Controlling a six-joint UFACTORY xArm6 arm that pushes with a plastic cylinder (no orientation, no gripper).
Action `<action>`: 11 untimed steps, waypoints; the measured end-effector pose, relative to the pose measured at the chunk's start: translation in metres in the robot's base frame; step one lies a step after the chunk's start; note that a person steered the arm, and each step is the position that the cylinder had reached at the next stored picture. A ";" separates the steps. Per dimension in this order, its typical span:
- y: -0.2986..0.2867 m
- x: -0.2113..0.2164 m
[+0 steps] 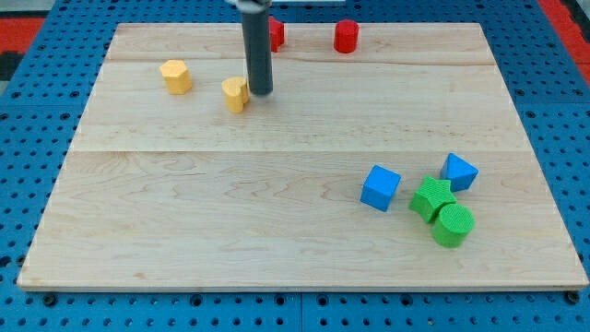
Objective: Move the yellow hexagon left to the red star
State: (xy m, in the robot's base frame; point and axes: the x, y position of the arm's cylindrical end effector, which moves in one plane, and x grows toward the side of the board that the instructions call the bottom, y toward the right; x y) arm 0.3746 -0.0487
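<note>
Camera view: my tip (261, 92) sits in the upper middle of the frame, touching or just beside the right side of a yellow block (236, 94). It is a bare rod, so it holds nothing; it can only push. A second yellow block (175, 76) lies further to the upper left. The second of the two is the hexagon.

One red block (276, 35) is partly hidden behind the rod at the top edge; another red block (346, 36) stands to its right. Their shapes are unclear.

I judge the task as barely begun: neither yellow block is beside a red one yet.
</note>
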 end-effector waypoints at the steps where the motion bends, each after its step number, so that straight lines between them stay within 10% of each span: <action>1: -0.017 0.032; 5: -0.166 -0.064; 8: -0.142 -0.051; 11: -0.114 -0.124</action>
